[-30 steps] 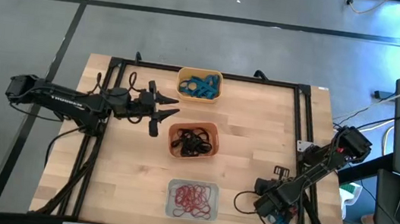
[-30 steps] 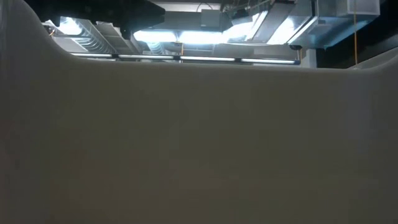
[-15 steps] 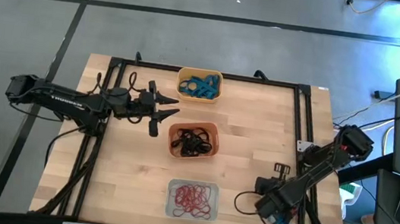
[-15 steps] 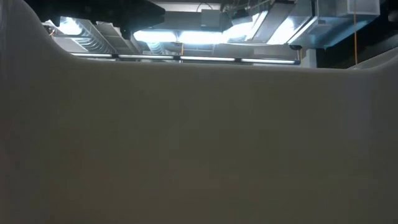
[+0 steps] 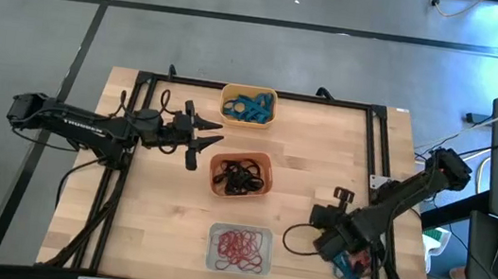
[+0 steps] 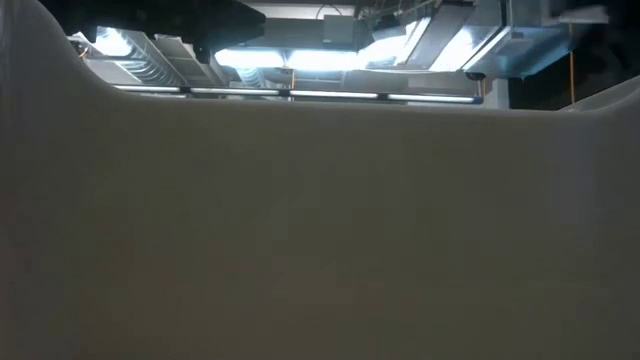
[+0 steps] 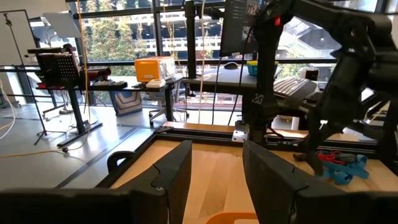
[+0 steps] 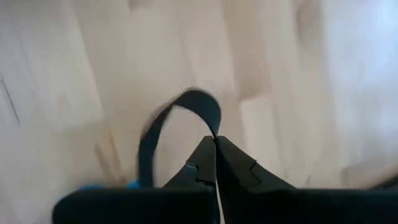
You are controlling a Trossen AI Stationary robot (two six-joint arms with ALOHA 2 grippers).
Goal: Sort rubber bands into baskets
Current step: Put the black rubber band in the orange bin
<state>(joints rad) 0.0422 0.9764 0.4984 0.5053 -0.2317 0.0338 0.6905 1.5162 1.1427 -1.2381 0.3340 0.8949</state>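
Three baskets stand in a row down the table's middle: a yellow one (image 5: 248, 105) with blue-teal rubber bands, a red-orange one (image 5: 241, 176) with black bands, and a pale one (image 5: 239, 249) with red bands. My right gripper (image 5: 313, 242) is to the right of the pale basket, shut on a black rubber band (image 5: 295, 239); the right wrist view shows the gripper (image 8: 216, 155) and the band (image 8: 163, 127) too. My left gripper (image 5: 211, 135) is open and empty just left of the red-orange basket; its fingertips (image 7: 214, 180) stand apart in the left wrist view. My right gripper pinches the black band at one point of its loop (image 8: 215, 132), only at the free ends of its two shut fingers. The rest of the loop bends back beside the fingers toward the table's near edge. Whether the loop touches the table, I cannot tell.
A black frame (image 5: 377, 146) runs around the wooden table top. A blue-teal and red clump (image 5: 349, 269) lies by the right arm near the table's right near corner. The low view is filled by a pale wall (image 6: 320, 230) close to the camera.
My right gripper has gone toward the table's far edge and a little toward its left edge, having shut, and the black band has gone along with it.
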